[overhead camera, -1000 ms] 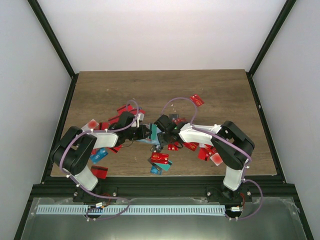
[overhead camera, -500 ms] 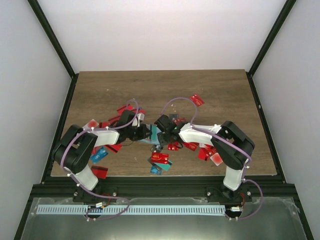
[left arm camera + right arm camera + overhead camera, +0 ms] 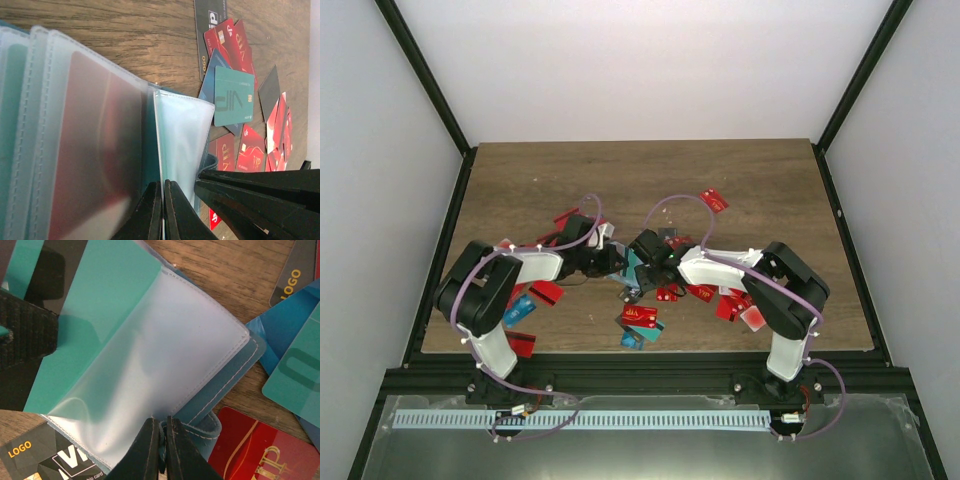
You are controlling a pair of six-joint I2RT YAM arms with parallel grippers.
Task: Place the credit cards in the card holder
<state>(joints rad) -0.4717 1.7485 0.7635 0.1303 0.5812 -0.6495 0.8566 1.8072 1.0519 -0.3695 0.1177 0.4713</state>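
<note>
The wooden surface (image 3: 720,180) is carrying the card holder (image 3: 632,268), lying open at the frame centre, with credit cards (image 3: 640,317) lying scattered around it. The left claw (image 3: 162,187) is pinching a clear sleeve of the holder and the right claw the edge of its blue cover, both with closed fingers. The sleeve is looking soft and slippery, so holding it near the stitched edge seems safest.

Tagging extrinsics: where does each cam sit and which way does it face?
Top: fixed above and behind the bases, looking down on the table; both arms whole, left tool and right tool meeting at the holder.
Left wrist: on the left arm, looking along its shut tool at the holder's clear sleeves; its fingertips show.
Right wrist: on the right arm, looking past its shut tool onto one sleeve; its fingertips show.
Shared: both wrist views show the holder and loose cards.
</note>
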